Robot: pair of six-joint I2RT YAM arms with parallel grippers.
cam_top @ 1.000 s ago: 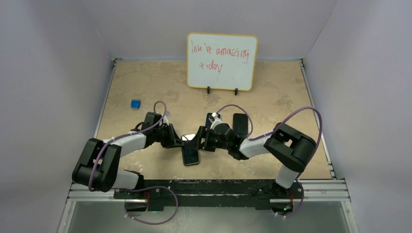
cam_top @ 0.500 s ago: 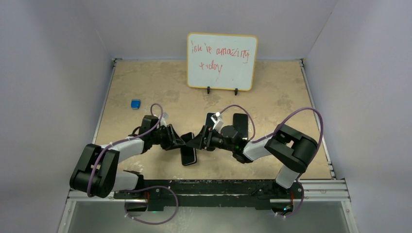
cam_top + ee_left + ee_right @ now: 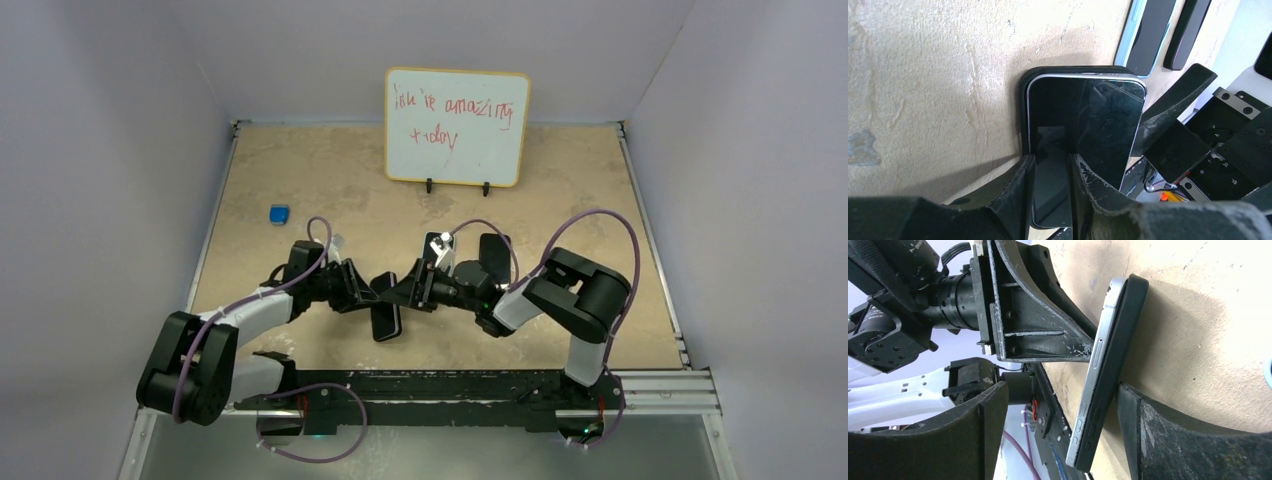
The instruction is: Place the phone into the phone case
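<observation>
A silver-rimmed black phone (image 3: 386, 318) lies tilted, half seated in a black case (image 3: 1023, 100), between both grippers. My left gripper (image 3: 368, 290) is part open, holds nothing, and its fingertips (image 3: 1078, 165) press on the screen (image 3: 1083, 110). My right gripper (image 3: 408, 292) is open wide around the long edge of that phone (image 3: 1093, 370) and the black case (image 3: 1120, 335), one finger (image 3: 1168, 435) against the case's back. The light blue phone case (image 3: 1128, 42), dark inside, and the phone (image 3: 1189, 31), dark with a reddish rim, lie beyond, untouched.
Two dark slabs (image 3: 437, 248) (image 3: 495, 256) lie just behind the right wrist. A small blue cube (image 3: 279, 213) sits at the left. A whiteboard (image 3: 457, 125) stands at the back. Side walls close in the tan table (image 3: 580, 200).
Both grippers have moved a little up. The silver-rimmed phone and its black case have turned more upright. The right arm's elbow has swung left.
</observation>
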